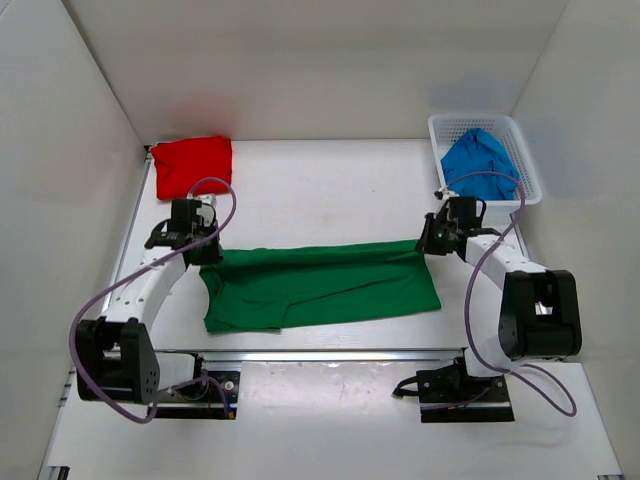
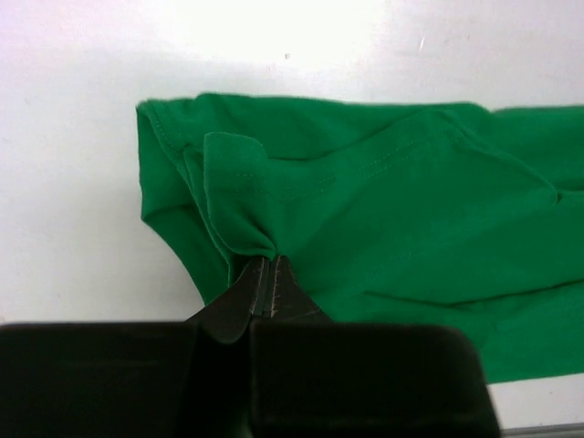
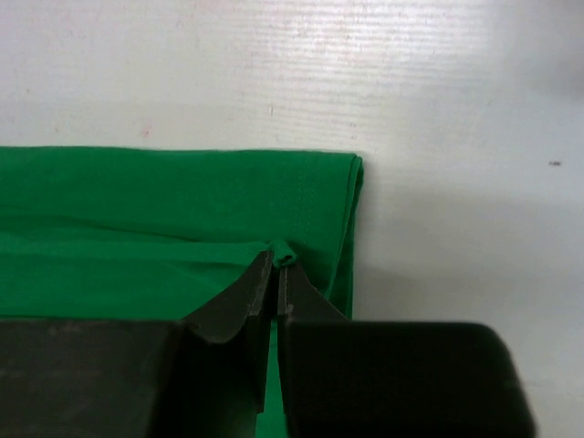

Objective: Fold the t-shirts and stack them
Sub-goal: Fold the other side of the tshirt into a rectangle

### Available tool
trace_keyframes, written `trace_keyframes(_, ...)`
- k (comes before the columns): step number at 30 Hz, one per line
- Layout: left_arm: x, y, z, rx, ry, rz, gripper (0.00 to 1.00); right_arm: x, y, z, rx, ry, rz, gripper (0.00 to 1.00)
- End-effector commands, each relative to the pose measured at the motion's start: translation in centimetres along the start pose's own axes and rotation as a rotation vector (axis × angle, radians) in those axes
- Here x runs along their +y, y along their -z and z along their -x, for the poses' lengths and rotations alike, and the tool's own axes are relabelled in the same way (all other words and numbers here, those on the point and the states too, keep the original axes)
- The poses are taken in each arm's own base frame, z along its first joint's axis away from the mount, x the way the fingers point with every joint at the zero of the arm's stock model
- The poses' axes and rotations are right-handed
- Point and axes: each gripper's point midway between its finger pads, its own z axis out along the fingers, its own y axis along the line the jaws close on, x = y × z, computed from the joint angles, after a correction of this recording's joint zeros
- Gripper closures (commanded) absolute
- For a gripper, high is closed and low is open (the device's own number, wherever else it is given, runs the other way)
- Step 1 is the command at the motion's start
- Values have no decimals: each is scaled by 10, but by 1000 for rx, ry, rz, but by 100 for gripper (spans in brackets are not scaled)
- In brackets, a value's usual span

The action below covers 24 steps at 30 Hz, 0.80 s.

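The green t-shirt [image 1: 320, 286] lies stretched across the middle of the table, folded into a long band. My left gripper [image 1: 205, 252] is shut on the green t-shirt's left end; in the left wrist view a pinched fold of the green cloth [image 2: 239, 205] rises from between the closed tips of that gripper [image 2: 269, 265]. My right gripper [image 1: 428, 245] is shut on its right end, where a small tuck of the green shirt [image 3: 164, 219] sits between that gripper's tips [image 3: 276, 260]. The red t-shirt [image 1: 192, 165] lies folded at the back left. The blue t-shirt [image 1: 480, 162] is crumpled in the basket.
A white lattice basket [image 1: 525, 160] stands at the back right by the wall. White walls close in the table on the left, back and right. Purple cables loop over both arms. A metal rail runs along the near edge [image 1: 330, 355].
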Motion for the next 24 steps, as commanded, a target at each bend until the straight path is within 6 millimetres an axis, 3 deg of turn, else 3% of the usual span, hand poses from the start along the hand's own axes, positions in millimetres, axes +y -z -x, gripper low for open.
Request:
trace_keyframes(1, -3, 11, -12, -20, 1, -8, 100, 2, 8, 8, -60, 4, 16, 99)
trace_keyframes(10, 7, 27, -40, -27, 44, 32, 100, -2, 22, -14, -39, -28, 18, 100)
trace_keyframes(11, 8, 29, -40, -36, 40, 47, 94, -13, 27, -14, -53, -59, -3, 99)
trace_keyframes(15, 4, 43, -33, -100, 59, 55, 92, -12, 42, -21, -79, -116, 22, 83)
trace_keyframes(17, 6, 54, -24, -153, 66, 59, 84, -11, 48, -19, -107, -112, 18, 93)
trace_keyframes(18, 7, 55, -22, -164, 92, 62, 70, -10, 51, -16, -129, -105, 14, 93)
trace_keyframes(19, 6, 61, -21, -191, 107, 54, 64, -12, 53, -12, -147, -110, 7, 90)
trace_keyframes(21, -1, 66, -17, -213, 123, 22, 57, -8, 57, -7, -170, -106, 20, 66)
trace_keyframes(24, -13, 66, -17, -217, 144, -38, 58, -3, 56, 4, -184, -86, 36, 66)
